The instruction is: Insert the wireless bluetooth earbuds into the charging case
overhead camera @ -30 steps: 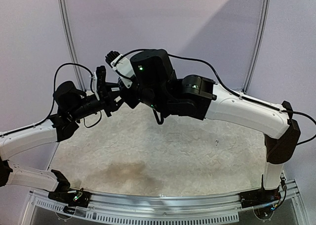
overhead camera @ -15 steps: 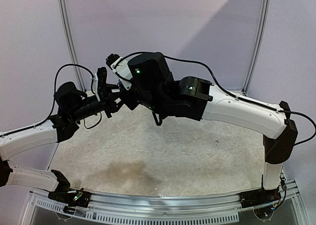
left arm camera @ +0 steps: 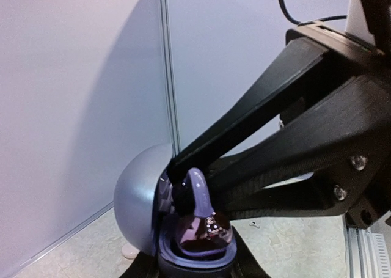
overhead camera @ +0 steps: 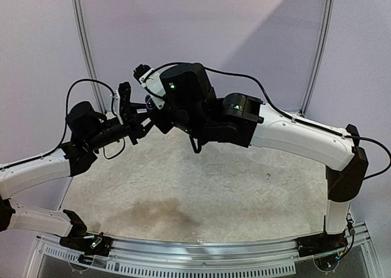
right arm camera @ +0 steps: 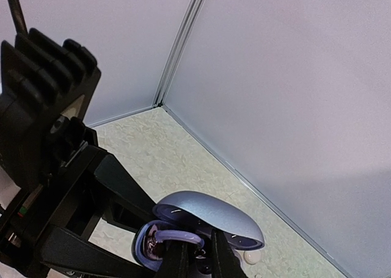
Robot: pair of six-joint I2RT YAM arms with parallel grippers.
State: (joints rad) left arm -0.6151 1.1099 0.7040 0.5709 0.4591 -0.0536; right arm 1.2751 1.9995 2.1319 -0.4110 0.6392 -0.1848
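The charging case is blue-grey, and its domed lid stands open. My left gripper is shut on its base and holds it high above the table. A lavender ear-hook earbud stands in the open case over a glossy dark well. My right gripper is shut on this earbud, and its fingers reach in under the lid. In the top view both grippers meet at the back left, with the case between them.
A pale round blob lies on the mottled table mat near the back wall. A tiny pale speck lies on the mat to the right. Wall panels stand close behind and to the left of both grippers.
The right wrist has shifted a little left, toward the left gripper and the case. The left arm has barely moved. Both grips are unchanged.
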